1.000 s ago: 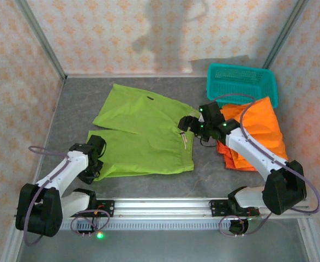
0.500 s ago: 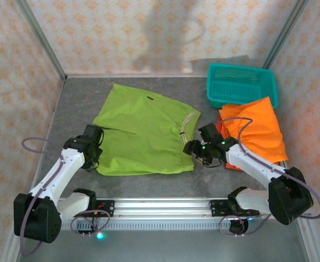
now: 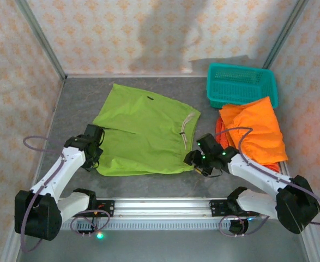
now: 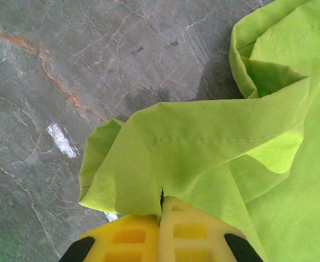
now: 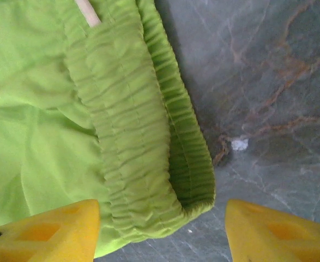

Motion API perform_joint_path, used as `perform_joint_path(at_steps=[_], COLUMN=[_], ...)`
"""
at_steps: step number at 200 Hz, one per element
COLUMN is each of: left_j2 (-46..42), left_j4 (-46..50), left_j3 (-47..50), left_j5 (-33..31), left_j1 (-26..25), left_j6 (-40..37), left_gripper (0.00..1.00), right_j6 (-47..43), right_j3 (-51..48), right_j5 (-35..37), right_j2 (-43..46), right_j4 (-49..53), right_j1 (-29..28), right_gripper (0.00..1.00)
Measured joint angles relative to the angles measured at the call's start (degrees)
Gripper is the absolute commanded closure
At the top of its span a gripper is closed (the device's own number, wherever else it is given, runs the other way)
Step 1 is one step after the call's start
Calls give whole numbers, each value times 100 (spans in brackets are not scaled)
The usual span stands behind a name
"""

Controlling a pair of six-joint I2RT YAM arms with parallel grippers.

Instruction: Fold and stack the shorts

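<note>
The left fingers [image 4: 189, 229] are clenched tight on a hem corner of the green shorts [image 4: 214, 142], with cloth trapped in the seam between them. The right fingers [image 5: 50, 224] stand apart and grasp nothing. The near end of the gathered waistband [image 5: 132, 136] lies in the gap between them, closer to one finger, and bare surface [image 5: 269, 109] lies before the other.

From above, the green shorts lie spread flat mid-surface. Their long axis runs side to side, with the leg hems toward the left arm and the waist toward the right. Each arm is at the near corner on its own side. A fold away from the arms likely depends on the right fingers first closing on that waistband.

The orange shorts [image 3: 255, 134] are heaped further right, against the near rim of the basket [image 3: 241, 82].
</note>
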State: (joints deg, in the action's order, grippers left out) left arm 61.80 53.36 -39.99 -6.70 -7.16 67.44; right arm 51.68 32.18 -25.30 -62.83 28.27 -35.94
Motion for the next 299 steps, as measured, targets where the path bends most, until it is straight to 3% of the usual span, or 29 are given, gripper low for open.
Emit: perform_joint_path(at_steps=[58,116,146,193,244,299], left_j2=[52,50,-9,-365,-540,70], left_j4=[-87,-197,-66,323,811,949], left_j3=[24,111,-186,-1788,-2990,-3956], left_j5=[4,-7,-153,-664,-1150,-1235], left_j1=[0,0,0,0,0,0], left_j6=[-2,-17,-186,-608,-1126,-1615], left_gripper=[98,100,100,100,100,100], right_j6=[470,553,374,-232,-573,-640], right_j3=[-146,-160,275,1523,2100,2417], right_j5=[-20,55,262,492,562,588], right_j2=[-195,-442,-455,-267,201,238], right_j4=[-249,-417,-74,501,966,1040], right_j1=[-66,-76,-76,107,452,527], right_gripper=[60,100,100,100,100,100])
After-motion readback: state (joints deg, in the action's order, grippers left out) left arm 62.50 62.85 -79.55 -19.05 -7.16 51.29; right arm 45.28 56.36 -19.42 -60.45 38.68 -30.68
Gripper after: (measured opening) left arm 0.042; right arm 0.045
